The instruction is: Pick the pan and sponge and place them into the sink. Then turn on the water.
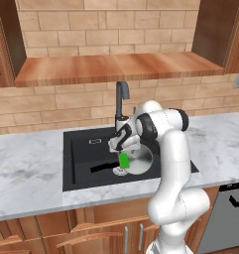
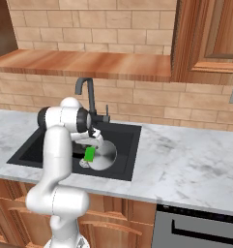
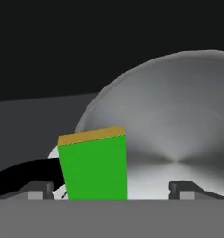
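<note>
Pan (image 1: 141,159) lies inside the sink (image 1: 81,149), near its right wall. Sponge (image 3: 94,165) stands upright at the pan's rim, between the parted gripper (image 3: 115,188) fingers, evidently released for washing.

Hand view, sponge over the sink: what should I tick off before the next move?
1. Shiny silver-grey round pan lies in the matte black sink: ok.
2. Bright green rectangular sponge sits between the hand fingertips: ok.
3. Sponge is over the basin, above the pan: ok.
4. Sponge touching the pan: cannot tell.
5. Dark grey faucet running water: not ok, no stream.
</note>
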Available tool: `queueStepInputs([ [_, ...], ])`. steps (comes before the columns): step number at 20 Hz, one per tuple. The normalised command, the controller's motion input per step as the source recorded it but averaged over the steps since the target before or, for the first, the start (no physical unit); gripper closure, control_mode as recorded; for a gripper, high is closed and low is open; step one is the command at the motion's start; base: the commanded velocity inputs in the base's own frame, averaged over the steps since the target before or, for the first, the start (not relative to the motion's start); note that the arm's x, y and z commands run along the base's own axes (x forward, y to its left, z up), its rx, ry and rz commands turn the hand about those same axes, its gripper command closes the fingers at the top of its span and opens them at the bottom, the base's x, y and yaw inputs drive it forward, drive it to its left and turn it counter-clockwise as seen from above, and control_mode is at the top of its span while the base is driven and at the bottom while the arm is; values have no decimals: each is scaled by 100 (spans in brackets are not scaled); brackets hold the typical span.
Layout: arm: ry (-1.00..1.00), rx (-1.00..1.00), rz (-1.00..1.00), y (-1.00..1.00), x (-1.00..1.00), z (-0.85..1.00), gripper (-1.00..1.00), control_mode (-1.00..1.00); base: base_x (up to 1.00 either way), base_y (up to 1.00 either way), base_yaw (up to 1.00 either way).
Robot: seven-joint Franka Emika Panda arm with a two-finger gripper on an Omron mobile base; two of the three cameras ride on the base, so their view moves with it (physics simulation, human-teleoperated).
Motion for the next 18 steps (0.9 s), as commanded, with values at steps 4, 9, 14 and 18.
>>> queueStepInputs([
  [4,-9,0,0,-12,-32,11,-100,-100,0,0,0],
  [9,-9,0,0,-22,-24,10,-100,-100,0,0,0],
  [14,-11,0,0,-33,-13,27,-100,-100,0,0,0],
  [18,-12,0,0,-36,-1,35,-100,-100,0,0,0],
])
